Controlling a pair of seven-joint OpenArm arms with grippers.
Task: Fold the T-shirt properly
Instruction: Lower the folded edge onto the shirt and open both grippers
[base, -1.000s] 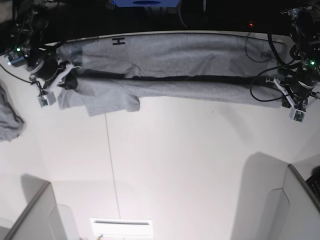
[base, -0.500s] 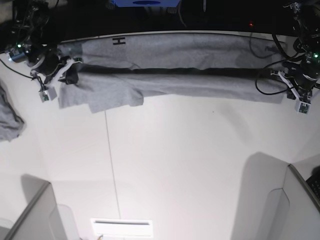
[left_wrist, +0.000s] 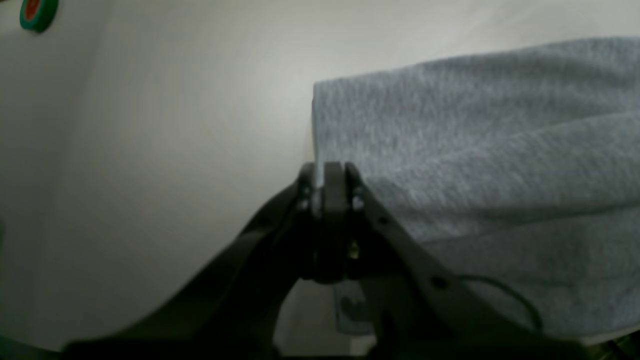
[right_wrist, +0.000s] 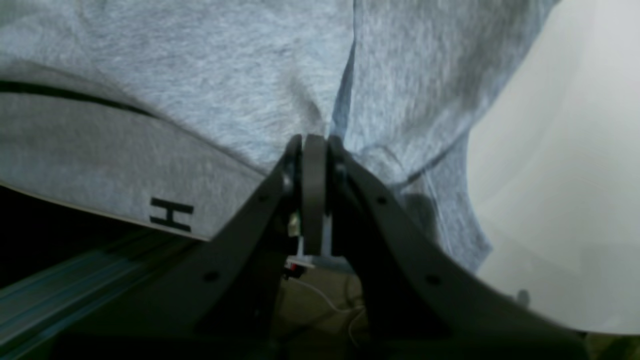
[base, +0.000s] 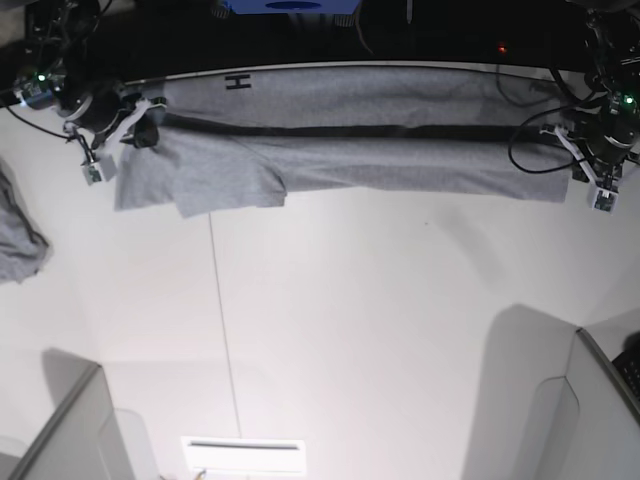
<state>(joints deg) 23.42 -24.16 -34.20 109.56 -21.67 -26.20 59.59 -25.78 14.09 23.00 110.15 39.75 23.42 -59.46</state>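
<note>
While both claws stay out of the count, 2 are clenched on 1 large heather-grey cotton T-shirt (base: 360, 135) stretched along the white desk's (base: 380, 330) far edge: left claw (left_wrist: 327, 172), right claw (right_wrist: 312, 145); 1 smaller grey cloth (base: 18, 240) lies apart.

- The large heather-grey cotton T-shirt (base: 350, 140) is soft, matt knit cloth with a fine flecked, slightly fuzzy surface; a black printed letter (right_wrist: 171, 214) on it looks flat and matt.
- The white bench (base: 380, 320) is smooth, with a dull satin sheen and one thin seam line.
- The left gripper (left_wrist: 327, 172) and right gripper (right_wrist: 312, 145) have dark, matt fingers that look like moulded plastic, with small round fasteners.
- The smaller grey cloth piece (base: 18, 235) looks like similar matt fabric.
</note>
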